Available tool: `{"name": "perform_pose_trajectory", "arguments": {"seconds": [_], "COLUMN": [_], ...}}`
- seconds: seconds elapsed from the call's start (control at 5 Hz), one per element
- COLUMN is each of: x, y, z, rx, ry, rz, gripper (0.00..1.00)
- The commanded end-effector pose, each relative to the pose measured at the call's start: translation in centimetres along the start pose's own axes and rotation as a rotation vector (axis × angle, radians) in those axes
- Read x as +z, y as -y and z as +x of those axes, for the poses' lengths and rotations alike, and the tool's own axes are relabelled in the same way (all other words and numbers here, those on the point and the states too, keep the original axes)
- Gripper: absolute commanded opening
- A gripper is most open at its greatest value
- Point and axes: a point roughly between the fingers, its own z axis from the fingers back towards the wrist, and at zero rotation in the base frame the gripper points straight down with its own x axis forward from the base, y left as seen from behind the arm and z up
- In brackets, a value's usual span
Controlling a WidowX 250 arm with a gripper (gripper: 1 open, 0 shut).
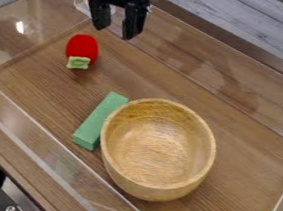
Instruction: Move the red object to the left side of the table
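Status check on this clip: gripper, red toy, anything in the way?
Gripper open, empty, above table. Red toy on table's left side, untouched. Nothing blocking.

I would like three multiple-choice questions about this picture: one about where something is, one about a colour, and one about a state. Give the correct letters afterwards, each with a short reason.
1. Where does the green block lie?
A. inside the wooden bowl
B. beside the wooden bowl, on its left in the picture
C. on top of the red object

2. What colour is the leafy end of the red object?
A. light green
B. blue
C. black

3. What is the state of the tool?
A. shut on the red object
B. shut on the green block
C. open and holding nothing

Answers:
1 B: the block rests flat on the table close against the bowl's outer wall.
2 A: a pale green tip shows at the lower end of the toy.
3 C: the fingers stand apart, above the table, away from the toy.
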Motion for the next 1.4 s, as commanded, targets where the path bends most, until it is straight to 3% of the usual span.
{"name": "perform_pose_trajectory", "arguments": {"seconds": [0.0, 0.6, 1.0, 1.2], "x": [2.0, 0.5, -0.8, -0.1], "y": [0.3, 2.1, 1.5, 1.2], "z": [0.3, 0.4, 1.9, 2.2], "rx": [-0.023, -0.13, -0.124, -0.191], "ry": [0.065, 0.041, 0.066, 0.075], "rz": [0.026, 0.041, 0.067, 0.076], "gripper": [1.0, 1.0, 1.0, 1.0]}}
